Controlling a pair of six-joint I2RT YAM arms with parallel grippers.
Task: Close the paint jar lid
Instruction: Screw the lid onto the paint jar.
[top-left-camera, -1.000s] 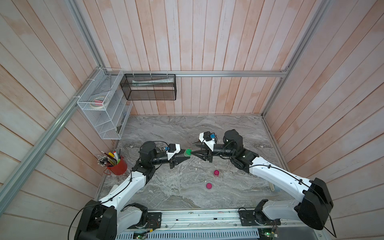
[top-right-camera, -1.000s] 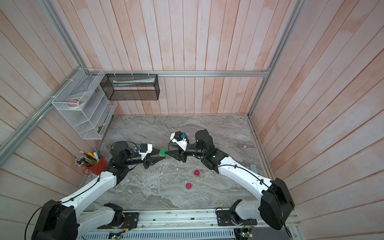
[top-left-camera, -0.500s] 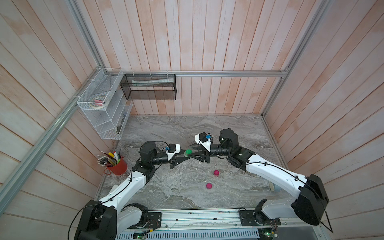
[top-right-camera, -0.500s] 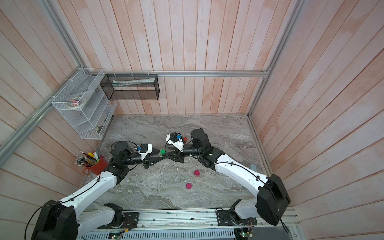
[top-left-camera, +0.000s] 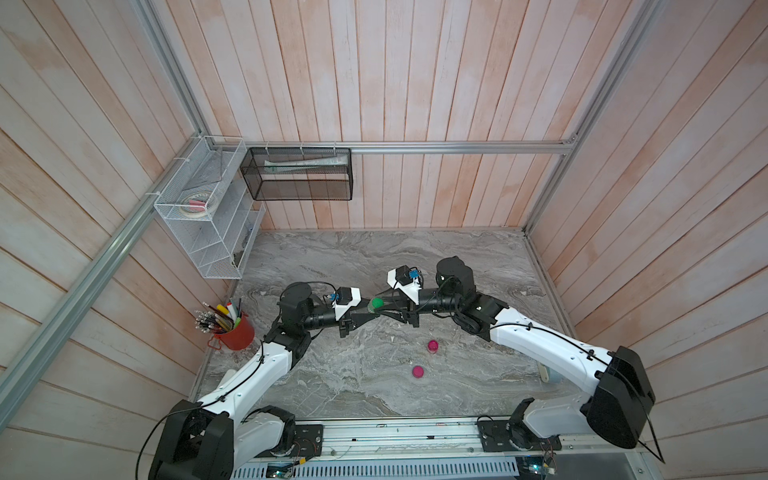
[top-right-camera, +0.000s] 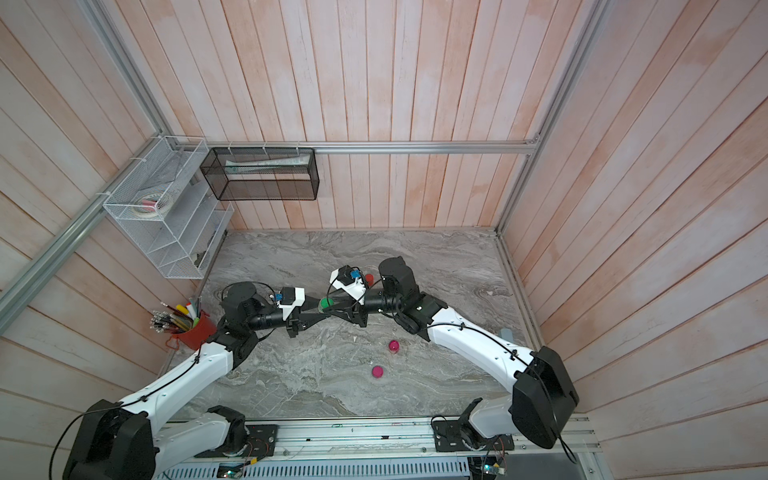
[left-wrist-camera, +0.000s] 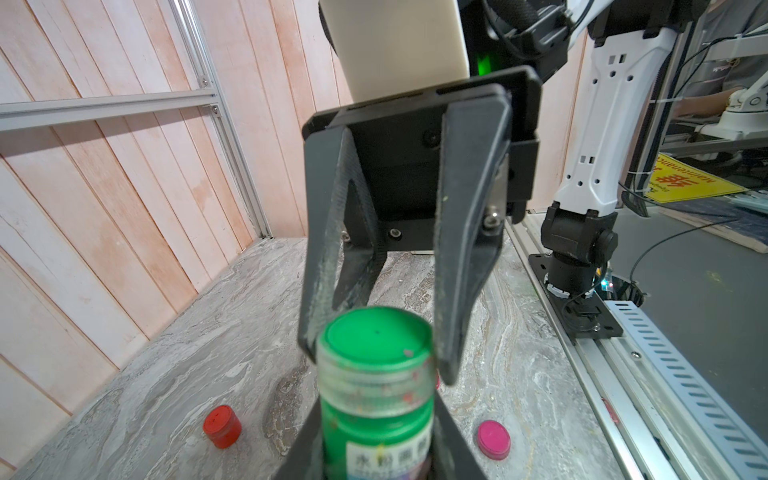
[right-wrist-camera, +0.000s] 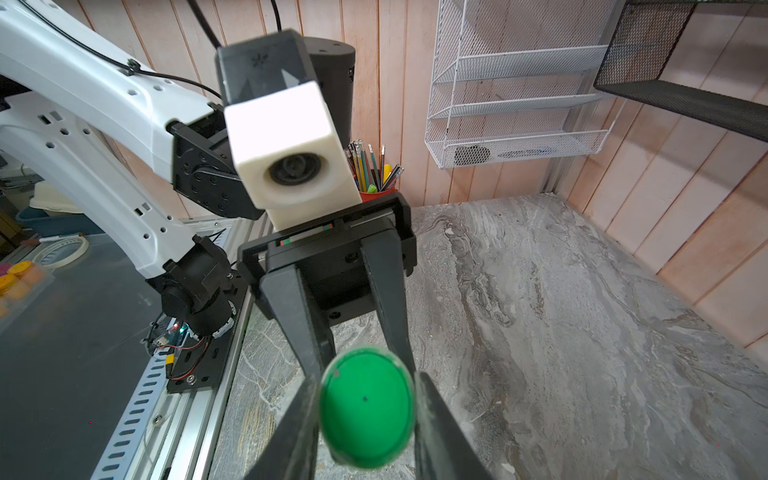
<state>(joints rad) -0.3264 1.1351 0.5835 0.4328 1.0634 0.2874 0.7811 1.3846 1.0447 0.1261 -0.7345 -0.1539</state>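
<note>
A green paint jar (top-left-camera: 376, 304) (top-right-camera: 325, 304) is held upright above the marble table, between the two arms. My left gripper (left-wrist-camera: 376, 440) is shut on the jar's body (left-wrist-camera: 376, 419), fingers on both sides of the label. The lid (left-wrist-camera: 376, 345) (right-wrist-camera: 368, 399), green with a clear rim, sits on the jar's mouth. My right gripper (right-wrist-camera: 368, 399) (top-left-camera: 384, 307) meets it from the side, its two fingers pressed against opposite sides of the lid. The right gripper's fingers (left-wrist-camera: 457, 291) straddle the lid in the left wrist view.
A pink jar (top-left-camera: 433, 345) and a loose pink lid (top-left-camera: 417, 371) lie on the table in front of the grippers. A red jar (top-right-camera: 369, 277) stands behind the right wrist. A red pen cup (top-left-camera: 235, 332) sits at the left edge, below a wire rack (top-left-camera: 208, 216).
My right gripper has moved left onto the jar's end and its jaws have drawn in around the lid. The left arm and the jar have stayed still.
</note>
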